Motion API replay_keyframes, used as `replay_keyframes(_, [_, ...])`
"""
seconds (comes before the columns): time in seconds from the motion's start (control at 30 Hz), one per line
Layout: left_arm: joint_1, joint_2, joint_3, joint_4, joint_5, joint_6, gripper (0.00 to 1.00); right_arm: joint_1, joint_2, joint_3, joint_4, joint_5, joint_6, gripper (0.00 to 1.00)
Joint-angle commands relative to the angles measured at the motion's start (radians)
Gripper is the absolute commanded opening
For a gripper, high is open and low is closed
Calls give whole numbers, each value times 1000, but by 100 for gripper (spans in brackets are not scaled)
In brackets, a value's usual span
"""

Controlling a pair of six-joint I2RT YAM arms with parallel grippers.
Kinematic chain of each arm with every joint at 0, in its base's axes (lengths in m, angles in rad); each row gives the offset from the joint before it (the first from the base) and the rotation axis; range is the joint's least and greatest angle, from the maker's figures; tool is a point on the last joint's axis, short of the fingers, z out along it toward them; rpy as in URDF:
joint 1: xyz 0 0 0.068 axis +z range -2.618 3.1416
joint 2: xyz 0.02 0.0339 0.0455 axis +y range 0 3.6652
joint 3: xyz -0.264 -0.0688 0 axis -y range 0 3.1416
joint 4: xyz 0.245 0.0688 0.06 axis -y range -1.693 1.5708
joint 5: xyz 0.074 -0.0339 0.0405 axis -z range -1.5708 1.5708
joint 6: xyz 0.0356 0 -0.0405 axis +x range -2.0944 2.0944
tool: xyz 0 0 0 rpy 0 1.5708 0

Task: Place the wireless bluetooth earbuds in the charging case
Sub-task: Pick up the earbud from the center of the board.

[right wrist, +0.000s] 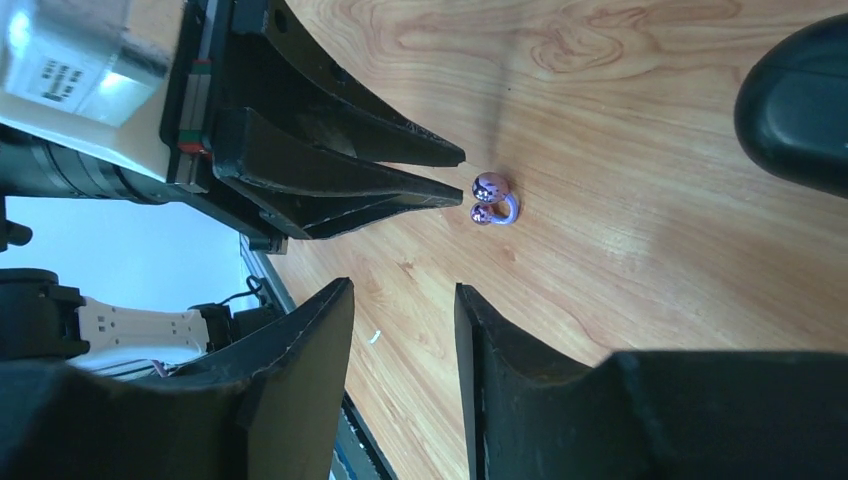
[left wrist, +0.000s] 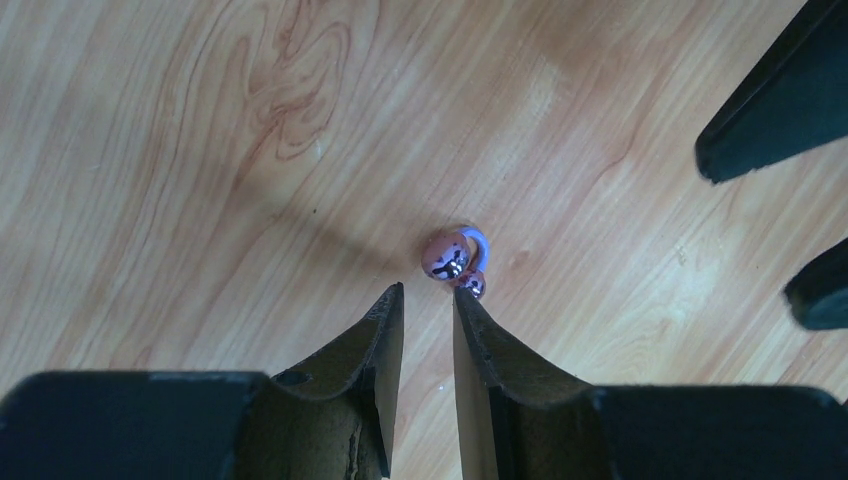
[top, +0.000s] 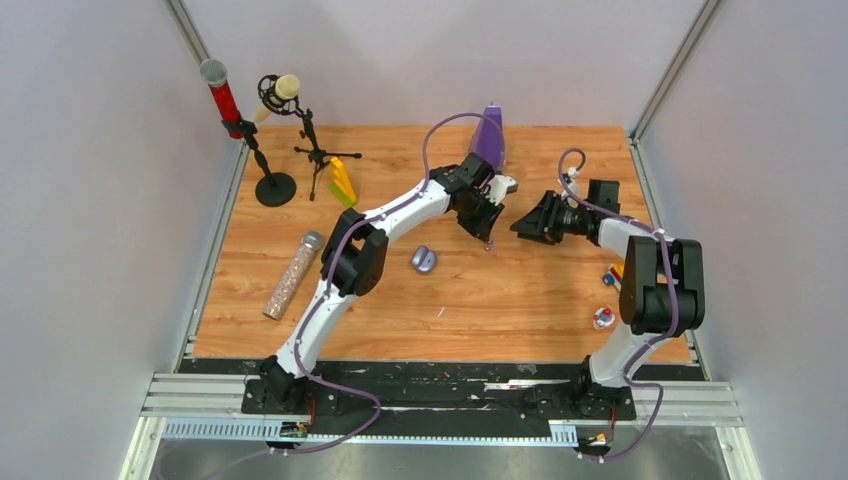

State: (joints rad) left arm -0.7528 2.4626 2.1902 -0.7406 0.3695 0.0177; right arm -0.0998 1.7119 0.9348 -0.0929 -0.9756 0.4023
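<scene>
Grey walls [top: 90, 200] close in a wooden table [top: 520, 310] on three sides, and a black rail [top: 440, 375] runs along the near edge where both arms are bolted.

The left arm [top: 400, 212] reaches diagonally to the middle of the table, elbow low, wrist bent down. The left gripper [left wrist: 428, 292] points at the wood with its fingers a narrow slit apart and nothing between them. The purple bud [left wrist: 455, 260] lies on the wood just past those tips: a glossy lump with two rounded lobes and a lilac loop. Whether it is one bud or two I cannot tell, nor whether a fingertip touches it.

The right arm [top: 640, 270] folds up at the right edge and stretches leftward, low over the table. The right gripper [right wrist: 405, 287] faces the left one, jaws apart and empty, with the bud [right wrist: 490, 200] ahead of them on bare wood.

In the top view the two grippers nearly meet, so room around the bud is tight. Wood in front of them, toward the rail, is bare. A lilac case [top: 423, 260] lies left of the bud, beside the left forearm. A tall purple thing [top: 489, 135] stands close behind the left wrist.

Two mic stands [top: 275, 185] and a glitter tube [top: 292, 275] keep to the left side, the tube close beside the left arm's elbow. Small bits [top: 604, 318] sit by the right arm. A dark rounded shape [right wrist: 800, 100] is cut off by the right wrist view's corner.
</scene>
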Motion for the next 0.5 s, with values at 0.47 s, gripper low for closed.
replay_keyframes(0.47, [-1,45,114,-23,68,-50,33,60,80,67,-13,48,-8,41])
